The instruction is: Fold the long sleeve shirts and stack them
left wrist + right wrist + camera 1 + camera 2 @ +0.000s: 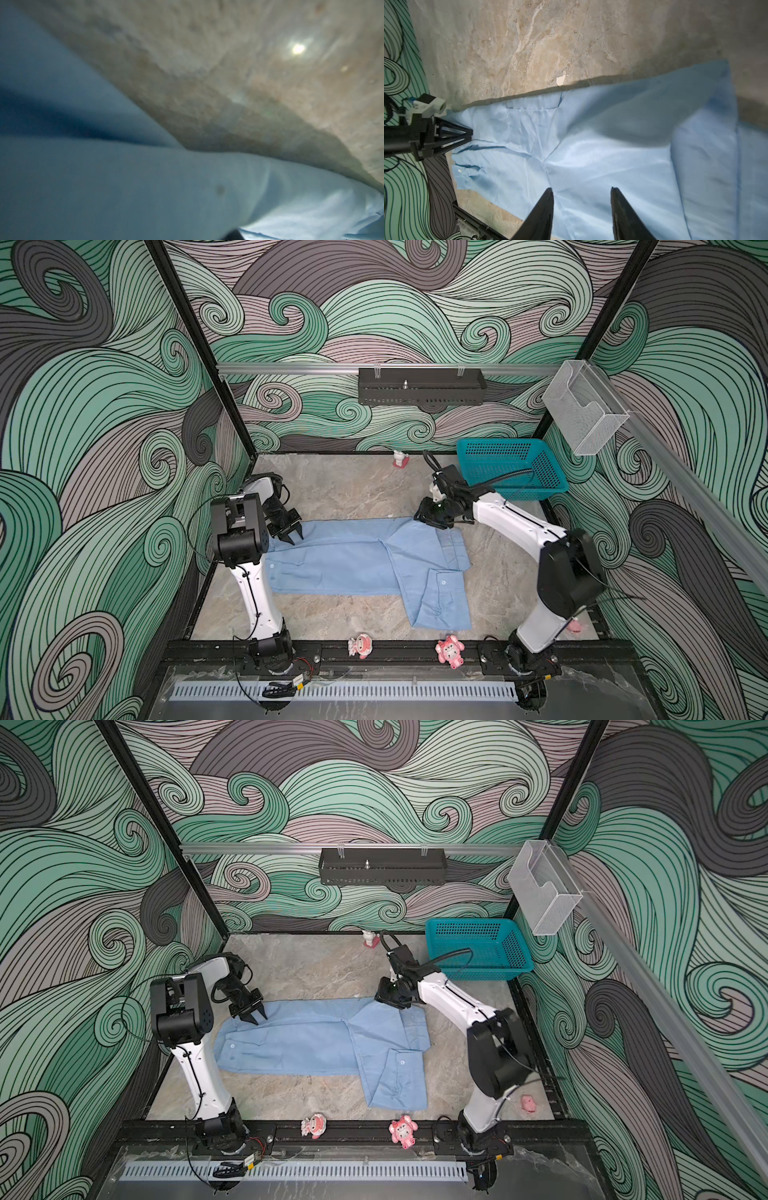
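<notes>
One light blue long sleeve shirt lies flat across the middle of the stone table, with a sleeve folded back over its right end and a cuff button showing. My left gripper rests at the shirt's far left corner, its fingertips a little apart and nothing visibly pinched. The left wrist view shows bare stone table and blurred blue shirt fabric, which hides the fingers. My right gripper hangs open just above the shirt, near its far right corner. The left gripper also shows there.
A teal perforated basket stands at the back right, behind the right arm. Small pink toy figures sit on the front rail, another at the back wall and one by the right arm's base.
</notes>
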